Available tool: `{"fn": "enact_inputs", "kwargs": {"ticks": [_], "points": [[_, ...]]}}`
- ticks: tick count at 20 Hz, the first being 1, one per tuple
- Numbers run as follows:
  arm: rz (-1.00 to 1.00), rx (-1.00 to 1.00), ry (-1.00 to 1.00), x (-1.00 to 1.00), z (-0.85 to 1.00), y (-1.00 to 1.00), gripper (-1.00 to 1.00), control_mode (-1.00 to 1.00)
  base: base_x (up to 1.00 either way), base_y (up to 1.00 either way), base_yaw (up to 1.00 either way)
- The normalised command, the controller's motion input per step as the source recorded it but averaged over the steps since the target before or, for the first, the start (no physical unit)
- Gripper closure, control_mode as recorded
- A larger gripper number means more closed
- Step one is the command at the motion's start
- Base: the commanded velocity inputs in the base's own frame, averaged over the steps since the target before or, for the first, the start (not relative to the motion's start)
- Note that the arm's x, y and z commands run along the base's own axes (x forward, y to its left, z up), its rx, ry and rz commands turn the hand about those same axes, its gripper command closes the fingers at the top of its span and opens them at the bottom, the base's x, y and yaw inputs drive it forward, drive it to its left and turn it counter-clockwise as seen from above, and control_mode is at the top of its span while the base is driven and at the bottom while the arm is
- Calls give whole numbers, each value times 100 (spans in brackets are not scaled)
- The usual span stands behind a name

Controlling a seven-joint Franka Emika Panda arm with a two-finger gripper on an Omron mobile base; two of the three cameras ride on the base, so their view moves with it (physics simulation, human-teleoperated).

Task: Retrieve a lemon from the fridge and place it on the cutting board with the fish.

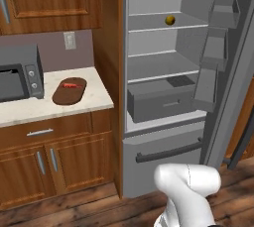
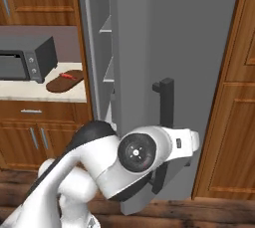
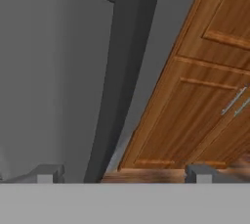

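Fridge (image 1: 163, 122): matt grey, smooth, metal-look. Cutting board (image 1: 69, 91): dark brown wood. Cabinets (image 3: 205, 100) beside the hand: warm, grained wood.

You have a dark grey microwave (image 1: 19, 74) at the left end of the pale speckled desk (image 1: 54, 106), with a wall outlet (image 1: 69, 40) above the desk on the grey backsplash. Wooden cupboards (image 1: 49, 0) hang overhead, a drawer (image 1: 40, 133) and base cabinet doors (image 1: 64, 164) sit below, and tall wooden panelling (image 2: 234, 87) stands at your right over the plank floor (image 1: 74, 213).
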Motion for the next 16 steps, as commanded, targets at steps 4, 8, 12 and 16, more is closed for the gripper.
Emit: {"fn": "enact_inputs", "kwargs": {"ticks": [4,8,12,16], "points": [[-11,-32,10,-87,23,17,-100,-100,0,0,0],[-9,-48,21,-38,41,68,-100,-100,0,0,0],[-10,-57,42,-1,62,89,-100,-100,0,0,0],[-26,-46,52,5,26,81,-100,-100,0,0,0]]}}
